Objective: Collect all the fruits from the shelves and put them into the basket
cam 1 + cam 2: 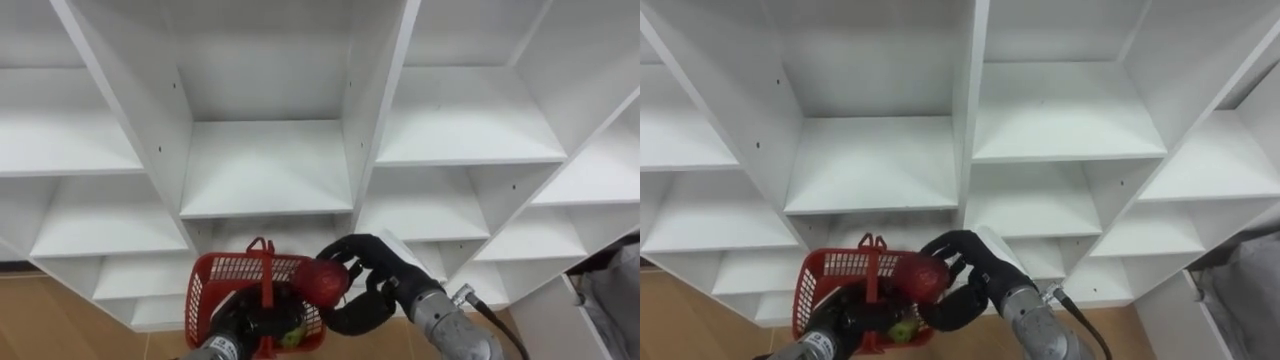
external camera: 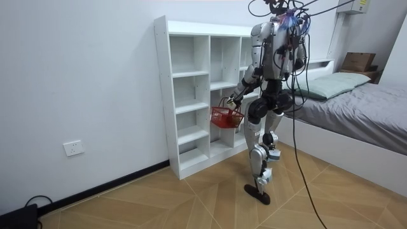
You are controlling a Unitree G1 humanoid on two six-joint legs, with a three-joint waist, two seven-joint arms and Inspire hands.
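The closet (image 1: 265,165) is smooth white board with square edges, divided by upright panels into open-fronted bays. The eye views show four columns of them, with small peg holes dotted along the uprights.

At 6 o'clock in the eye views sits one basket (image 1: 225,272) of red plastic with slotted mesh walls. Its thin handle stands up over the middle. The left hand (image 1: 238,322) comes in from 7 o'clock, and its dark fingers are curled round the basket's handle at the near side.

There are two fruits. One apple (image 1: 320,281) is round, glossy and deep red. It lies in the right hand (image 1: 380,270), whose black fingers are wrapped over the top and whose thumb is hooked underneath. The apple is at the basket's 3 o'clock rim, touching or just above it, I cannot tell which. One small green fruit (image 1: 292,338) lies inside the basket near its 5 o'clock corner, partly hidden by the left hand.

The hands and basket are in front of a low bay. The nearest upright's front edge runs down to just above the basket, at its 1 o'clock — the bay openings on either side are wider than the basket.

In the room view the robot stands upright, facing the closet, with the basket at hip height. A wood-patterned floor (image 2: 191,197) stretches out toward 7 o'clock. A grey bed (image 2: 369,114) lies close at 3 o'clock — and a plain wall (image 2: 76,76) with one socket (image 2: 74,148) is at 9 o'clock.
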